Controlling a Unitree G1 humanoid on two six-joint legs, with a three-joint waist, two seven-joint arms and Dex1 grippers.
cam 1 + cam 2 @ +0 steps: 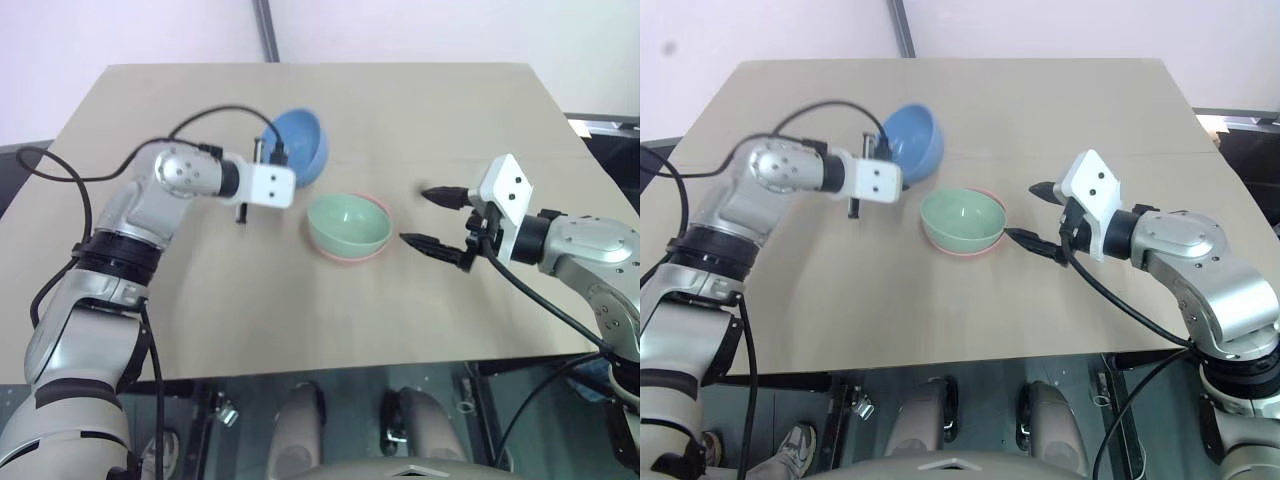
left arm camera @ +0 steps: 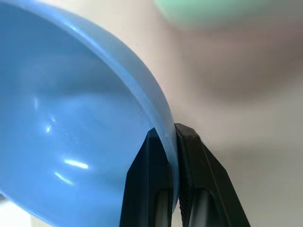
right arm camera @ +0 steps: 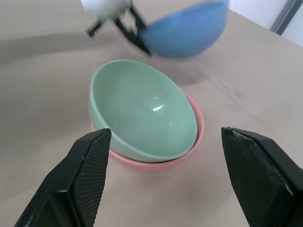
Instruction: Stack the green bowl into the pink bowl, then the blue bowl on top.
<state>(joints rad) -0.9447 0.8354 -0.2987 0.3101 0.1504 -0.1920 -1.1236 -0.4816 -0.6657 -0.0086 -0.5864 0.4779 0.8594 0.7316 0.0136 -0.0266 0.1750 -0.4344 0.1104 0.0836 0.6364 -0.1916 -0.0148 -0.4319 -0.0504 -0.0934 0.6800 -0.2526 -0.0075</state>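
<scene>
Three bowls are on show, one of each colour, and two grippers. The pink bowl (image 3: 195, 126) is mostly hidden: the green bowl (image 1: 347, 224) sits nested inside it near the middle of the table (image 1: 420, 110), so only a thin pink rim and a strip of its lower wall peek out beneath the green one. In the left wrist view the green bowl is cut off by the picture's edge and reduced to a pale smear.

The blue bowl (image 1: 302, 146) is tilted on its side and lifted clear of the tabletop, just beyond the stacked pair toward the far edge and a little to the robot's left. The left gripper (image 2: 172, 135) is clenched on its rim, one black finger inside the bowl and one outside. From the head views the fingers themselves are largely hidden behind the white wrist block and the bowl.

The right gripper (image 1: 432, 218) hangs over the table to the right of the stacked pair, apart from it, its two fingers spread wide and grasping nothing. Its fingertips (image 3: 90, 156) frame the green and pink bowls in the right wrist view.
</scene>
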